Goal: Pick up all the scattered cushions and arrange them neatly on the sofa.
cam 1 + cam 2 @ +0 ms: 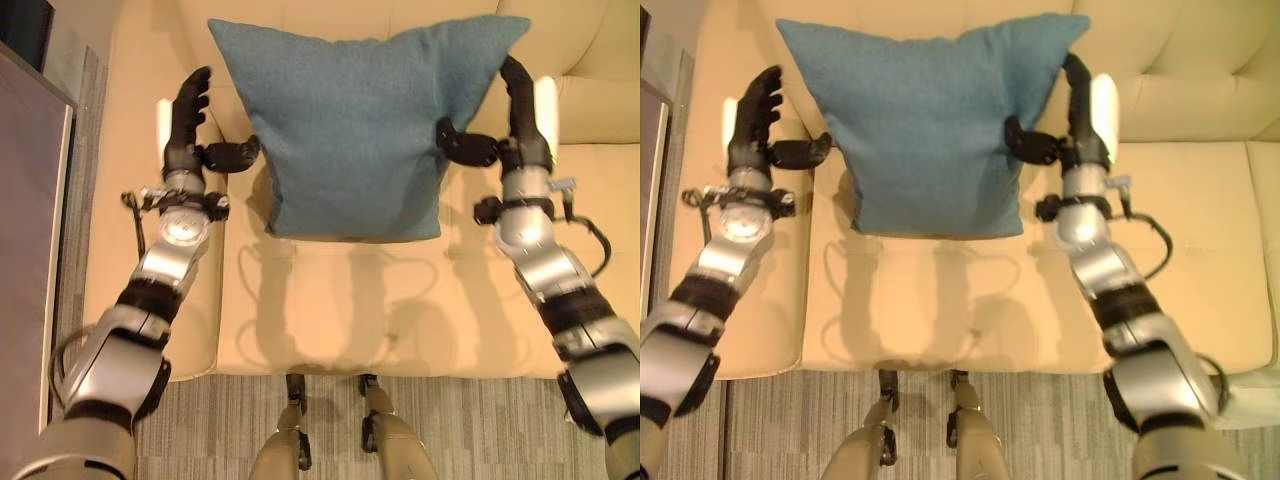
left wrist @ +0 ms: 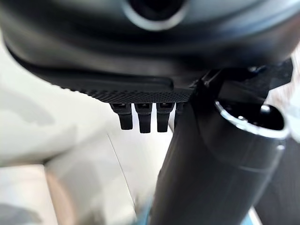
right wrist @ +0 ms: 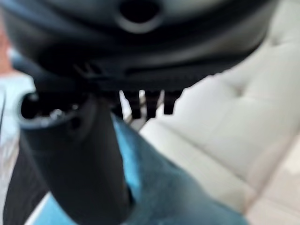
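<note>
Carpet (image 1: 480, 420) nearest, grey and striped, below the sofa's front edge. Sofa (image 1: 330, 320) next, cream, seat bare in front. Further in, left hand (image 1: 195, 125) just beside the cushion's left edge, fingers straight and relaxed, thumb pointing toward the fabric, whether touching or just short of it hard to tell. Right hand (image 1: 500, 130) at the cushion's right edge, thumb pressed into the front face, fingers running up behind the upper corner: an open hand, not a pinch on the fabric. Cushion (image 1: 355, 120) farthest, blue, standing upright against the backrest, slightly tilted. Likely light, soft and yielding, woven cover probably grippy rather than slick; nothing fragile. Best taken at the two side edges or corners, squeezed between both hands, since one-sided holds would let it sag. No brands, labels or writing legible anywhere.
</note>
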Motion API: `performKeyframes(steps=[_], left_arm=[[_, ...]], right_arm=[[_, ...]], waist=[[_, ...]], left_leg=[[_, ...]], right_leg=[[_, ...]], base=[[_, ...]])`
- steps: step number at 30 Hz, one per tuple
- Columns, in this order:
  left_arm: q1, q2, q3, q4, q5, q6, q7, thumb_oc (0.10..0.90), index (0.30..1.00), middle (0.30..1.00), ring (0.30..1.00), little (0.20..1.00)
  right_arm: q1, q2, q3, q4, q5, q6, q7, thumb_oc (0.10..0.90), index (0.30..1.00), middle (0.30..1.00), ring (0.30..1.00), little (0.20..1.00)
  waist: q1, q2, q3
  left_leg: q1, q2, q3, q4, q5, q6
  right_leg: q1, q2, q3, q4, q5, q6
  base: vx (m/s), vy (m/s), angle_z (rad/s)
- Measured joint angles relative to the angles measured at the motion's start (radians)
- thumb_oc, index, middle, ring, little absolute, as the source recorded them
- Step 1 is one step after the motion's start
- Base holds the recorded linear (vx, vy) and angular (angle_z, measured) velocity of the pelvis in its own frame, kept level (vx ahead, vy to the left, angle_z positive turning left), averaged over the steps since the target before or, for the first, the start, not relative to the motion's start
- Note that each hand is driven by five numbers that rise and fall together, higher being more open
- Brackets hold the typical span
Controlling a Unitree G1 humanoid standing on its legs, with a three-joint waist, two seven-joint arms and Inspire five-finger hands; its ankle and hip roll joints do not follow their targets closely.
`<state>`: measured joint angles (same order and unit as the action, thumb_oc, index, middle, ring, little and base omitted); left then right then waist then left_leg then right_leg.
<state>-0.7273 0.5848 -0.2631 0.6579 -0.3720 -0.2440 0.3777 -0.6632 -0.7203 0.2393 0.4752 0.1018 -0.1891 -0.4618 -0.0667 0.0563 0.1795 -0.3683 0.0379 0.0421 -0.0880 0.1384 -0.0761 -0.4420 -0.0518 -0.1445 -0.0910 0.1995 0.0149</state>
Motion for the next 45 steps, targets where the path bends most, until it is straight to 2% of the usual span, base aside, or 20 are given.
performKeyframes(steps=[4, 6, 9, 10, 14, 19, 23, 25, 28, 31, 33, 35, 37, 39, 40, 41, 42, 43, 44, 45], left_arm=[[0.186, -0.017, 0.021, -0.033, -0.020, 0.009, -0.016, 0.800, 0.900, 0.900, 0.900, 0.900], [0.302, -0.083, 0.058, -0.131, -0.021, 0.010, -0.041, 0.800, 0.900, 0.900, 0.900, 0.900], [0.374, -0.134, 0.045, -0.187, -0.020, 0.011, -0.070, 0.800, 0.900, 0.900, 0.900, 0.900], [0.440, -0.172, 0.048, -0.246, -0.019, 0.010, -0.097, 0.800, 0.900, 0.900, 0.900, 0.900], [0.549, -0.192, 0.034, -0.274, -0.016, 0.011, -0.145, 0.800, 0.900, 0.900, 0.900, 0.900], [0.708, -0.209, 0.062, -0.269, 0.000, 0.015, -0.191, 0.800, 0.900, 0.900, 0.900, 0.900], [0.811, -0.247, 0.100, -0.161, 0.040, 0.038, -0.239, 0.800, 0.900, 0.900, 0.900, 0.900], [0.843, -0.254, 0.108, -0.133, 0.050, 0.059, -0.245, 0.800, 0.900, 0.900, 0.900, 0.900], [0.887, -0.266, 0.110, 0.020, 0.105, 0.075, -0.269, 0.800, 0.900, 0.900, 0.900, 0.900], [0.898, -0.288, 0.108, 0.190, 0.181, 0.098, -0.283, 0.800, 0.900, 0.900, 0.900, 0.900], [0.924, -0.291, 0.108, 0.231, 0.210, 0.106, -0.285, 0.800, 0.900, 0.900, 0.900, 0.900], [0.908, -0.301, 0.111, 0.319, 0.234, 0.103, -0.283, 0.800, 0.900, 0.900, 0.900, 0.900], [0.902, -0.307, 0.109, 0.402, 0.259, 0.110, -0.283, 0.800, 0.900, 0.900, 0.900, 0.900], [0.893, -0.318, 0.108, 0.433, 0.273, 0.121, -0.282, 0.800, 0.900, 0.900, 0.900, 0.900], [0.885, -0.320, 0.107, 0.445, 0.278, 0.118, -0.281, 0.800, 0.900, 0.900, 0.900, 0.900], [0.867, -0.322, 0.108, 0.465, 0.280, 0.118, -0.280, 0.800, 0.900, 0.900, 0.900, 0.900], [0.846, -0.329, 0.110, 0.475, 0.290, 0.119, -0.279, 0.800, 0.900, 0.900, 0.900, 0.900], [0.830, -0.332, 0.110, 0.481, 0.295, 0.118, -0.278, 0.800, 0.900, 0.900, 0.900, 0.900], [0.819, -0.335, 0.110, 0.484, 0.295, 0.119, -0.276, 0.800, 0.900, 0.900, 0.900, 0.900], [0.796, -0.347, 0.108, 0.482, 0.295, 0.118, -0.276, 0.800, 0.900, 0.900, 0.900, 0.900]], right_arm=[[0.159, -0.001, -0.110, 0.014, 0.044, 0.010, 0.014, 0.800, 0.900, 0.900, 0.900, 0.900], [0.232, 0.007, -0.126, -0.014, 0.043, 0.014, 0.051, 0.800, 0.900, 0.900, 0.900, 0.900], [0.272, 0.038, -0.120, -0.024, 0.033, 0.017, 0.084, 0.800, 0.900, 0.900, 0.900, 0.900], [0.326, 0.063, -0.123, -0.048, 0.025, 0.018, 0.109, 0.800, 0.900, 0.900, 0.900, 0.900], [0.436, 0.121, -0.122, -0.069, -0.008, 0.018, 0.152, 0.800, 0.900, 0.900, 0.900, 0.900], [0.594, 0.199, -0.141, -0.074, -0.014, 0.019, 0.196, 0.800, 0.900, 0.900, 0.900, 0.900], [0.712, 0.242, -0.141, -0.035, -0.019, 0.024, 0.257, 0.800, 0.900, 0.900, 0.900, 0.900], [0.734, 0.262, -0.138, -0.007, -0.023, 0.031, 0.273, 0.800, 0.900, 0.900, 0.900, 0.900], [0.762, 0.307, -0.128, 0.120, -0.050, 0.027, 0.300, 0.800, 0.900, 0.900, 0.900, 0.900], [0.789, 0.321, -0.100, 0.222, -0.060, 0.031, 0.309, 0.800, 0.900, 0.900, 0.900, 0.900], [0.816, 0.322, -0.097, 0.245, -0.063, 0.028, 0.310, 0.800, 0.900, 0.900, 0.900, 0.900], [0.803, 0.334, -0.096, 0.322, -0.074, 0.027, 0.311, 0.800, 0.900, 0.900, 0.900, 0.900], [0.780, 0.352, -0.082, 0.426, -0.081, 0.025, 0.308, 0.800, 0.900, 0.900, 0.900, 0.900], [0.782, 0.351, -0.079, 0.456, -0.081, 0.037, 0.309, 0.800, 0.900, 0.900, 0.900, 0.900], [0.782, 0.351, -0.076, 0.479, -0.082, 0.035, 0.309, 0.800, 0.900, 0.900, 0.900, 0.900], [0.778, 0.350, -0.071, 0.509, -0.083, 0.037, 0.308, 0.800, 0.900, 0.900, 0.900, 0.900], [0.771, 0.344, -0.069, 0.522, -0.084, 0.042, 0.306, 0.800, 0.900, 0.900, 0.900, 0.900], [0.768, 0.344, -0.068, 0.532, -0.085, 0.041, 0.306, 0.800, 0.900, 0.900, 0.900, 0.900], [0.759, 0.345, -0.069, 0.546, -0.085, 0.042, 0.306, 0.800, 0.900, 0.900, 0.900, 0.900], [0.741, 0.347, -0.072, 0.583, -0.084, 0.042, 0.305, 0.800, 0.900, 0.900, 0.900, 0.900]], waist=[[-0.004, -0.001, 0.000], [0.000, -0.002, 0.000], [0.000, -0.005, 0.002], [0.004, -0.009, 0.005], [0.003, -0.014, 0.005], [0.003, -0.018, 0.003], [0.003, -0.019, 0.001], [0.003, -0.025, -0.017], [0.005, -0.042, -0.064], [0.016, -0.051, -0.101], [0.026, -0.052, -0.129], [0.030, -0.056, -0.134], [0.035, -0.067, -0.144], [0.042, -0.062, -0.142], [0.044, -0.066, -0.140], [0.048, -0.078, -0.134], [0.050, -0.078, -0.131], [0.047, -0.083, -0.129], [0.042, -0.085, -0.129], [0.011, -0.074, -0.136]], left_leg=[[0.033, -0.001, -0.008, -0.001, -0.001, 0.000], [0.037, 0.000, -0.016, -0.001, -0.001, 0.000], [0.046, 0.001, -0.024, -0.001, -0.001, 0.000], [0.066, 0.003, -0.025, -0.001, -0.001, 0.000], [0.115, 0.013, -0.025, -0.001, -0.014, 0.010], [0.168, 0.017, -0.024, -0.002, -0.020, 0.012], [0.234, 0.018, -0.026, -0.002, -0.033, 0.015], [0.242, 0.018, -0.025, -0.002, -0.038, 0.017], [0.282, 0.019, -0.027, -0.002, -0.043, 0.017], [0.330, 0.022, -0.028, -0.003, -0.063, 0.029], [0.333, 0.024, -0.028, -0.005, -0.073, 0.031], [0.351, 0.025, -0.027, -0.002, -0.072, 0.032], [0.345, 0.020, -0.034, 0.053, -0.077, 0.015], [0.343, 0.021, -0.033, 0.068, -0.086, 0.020], [0.342, 0.016, -0.034, 0.076, -0.089, 0.007], [0.336, 0.005, -0.037, 0.098, -0.096, -0.009], [0.295, -0.012, -0.051, 0.214, -0.154, 0.011], [0.270, -0.027, -0.056, 0.305, -0.203, 0.013], [0.259, -0.040, -0.059, 0.368, -0.237, 0.012], [0.268, -0.056, -0.061, 0.401, -0.293, 0.030]], right_leg=[[0.045, -0.003, -0.014, 0.000, -0.023, 0.025], [0.053, -0.002, -0.016, -0.001, -0.023, 0.025], [0.064, 0.000, -0.019, -0.001, -0.022, 0.024], [0.086, 0.002, -0.022, -0.001, -0.025, 0.028], [0.137, 0.011, -0.026, -0.001, -0.039, 0.045], [0.189, 0.014, -0.030, -0.001, -0.047, 0.033], [0.258, 0.014, -0.035, -0.001, -0.057, 0.036], [0.266, 0.014, -0.034, -0.001, -0.060, 0.036], [0.306, 0.015, -0.037, -0.001, -0.068, 0.033], [0.363, 0.018, -0.038, -0.002, -0.081, 0.029], [0.366, 0.019, -0.038, -0.002, -0.082, 0.028], [0.385, 0.021, -0.038, -0.002, -0.084, 0.027], [0.384, 0.019, -0.027, -0.002, -0.091, 0.015], [0.394, 0.020, -0.025, 0.002, -0.089, 0.013], [0.386, 0.010, -0.024, -0.002, -0.082, 0.003], [0.383, -0.003, -0.023, -0.008, -0.068, -0.014], [0.371, -0.024, -0.019, -0.008, -0.053, -0.010], [0.360, -0.044, -0.016, -0.008, -0.033, -0.022], [0.352, -0.054, -0.015, -0.007, -0.023, -0.014], [0.321, -0.077, -0.014, -0.007, -0.011, 0.011]], base=[[0.04, -0.020, 0.16], [0.03, -0.021, 0.11], [0.01, -0.026, 0.06], [0.02, -0.026, 0.06], [0.01, -0.007, 0.01], [0.00, 0.000, 0.00], [-0.01, -0.011, 0.01], [-0.04, -0.034, 0.01], [-0.04, -0.037, 0.03], [-0.06, -0.041, 0.03], [-0.06, -0.011, 0.00], [-0.16, 0.023, 0.02], [-0.25, 0.071, -0.08], [-0.21, 0.098, -0.07], [-0.16, 0.091, -0.04], [-0.23, 0.168, -0.19], [-0.30, 0.227, -0.26], [-0.39, 0.323, -0.28], [-0.30, 0.256, -0.15], [-0.34, 0.286, -0.04]])
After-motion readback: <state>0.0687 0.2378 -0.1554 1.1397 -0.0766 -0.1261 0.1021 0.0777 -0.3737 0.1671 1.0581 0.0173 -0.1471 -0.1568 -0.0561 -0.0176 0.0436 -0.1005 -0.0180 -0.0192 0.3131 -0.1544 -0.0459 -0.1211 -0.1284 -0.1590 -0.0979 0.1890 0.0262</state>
